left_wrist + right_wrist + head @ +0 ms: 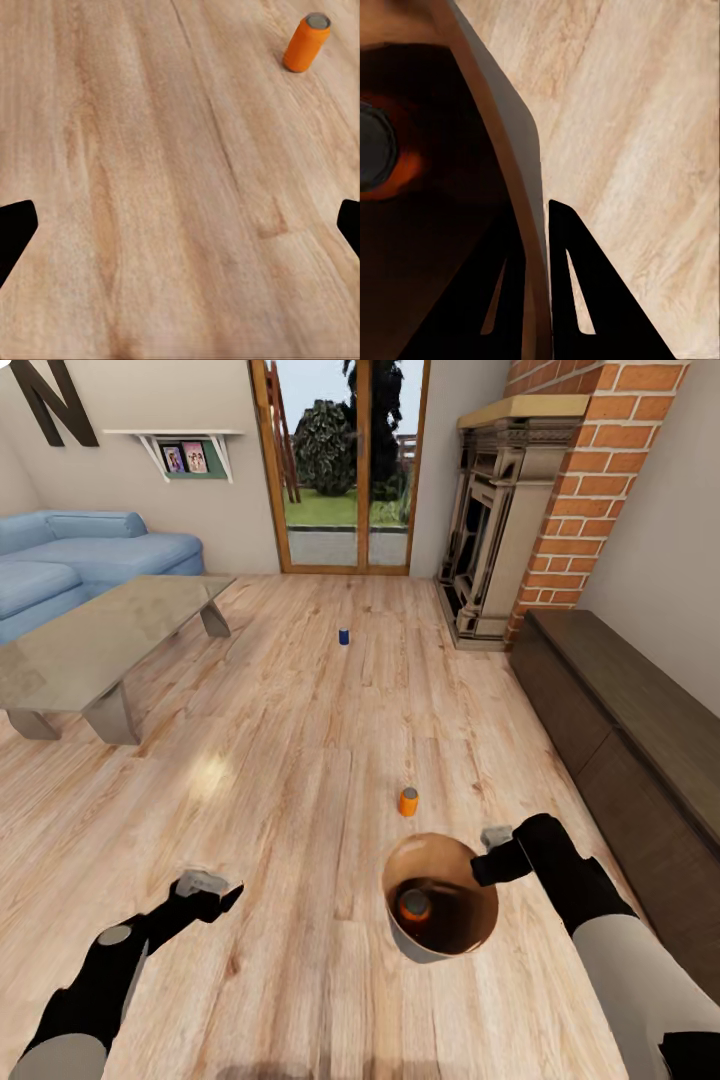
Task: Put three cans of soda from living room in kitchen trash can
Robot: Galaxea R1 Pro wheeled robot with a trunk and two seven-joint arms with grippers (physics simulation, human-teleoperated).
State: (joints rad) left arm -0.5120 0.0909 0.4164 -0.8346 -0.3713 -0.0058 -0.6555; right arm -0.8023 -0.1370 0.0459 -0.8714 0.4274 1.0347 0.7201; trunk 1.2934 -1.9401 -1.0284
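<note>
My right gripper [487, 865] is shut on the rim of the tash can [416, 948], a small grey bin with a glossy orange-brown inside, low on the wood floor in front of me. In the right wrist view one finger sits inside the bin wall [502, 97] and one outside. An orange can of soda [414, 906] stands inside the bin [371, 154]. A second orange can [408, 801] stands on the floor just beyond the bin [306, 43]. A blue can [343, 636] stands farther off, toward the glass doors. My left gripper [215, 890] hangs open and empty over bare floor [180, 225].
A grey low table [100, 635] and a blue sofa [90, 555] stand at the left. A dark low wooden bench [630, 730] runs along the right wall, with the brick fireplace [510, 520] behind it. Wood-framed glass doors [345, 465] close the far end.
</note>
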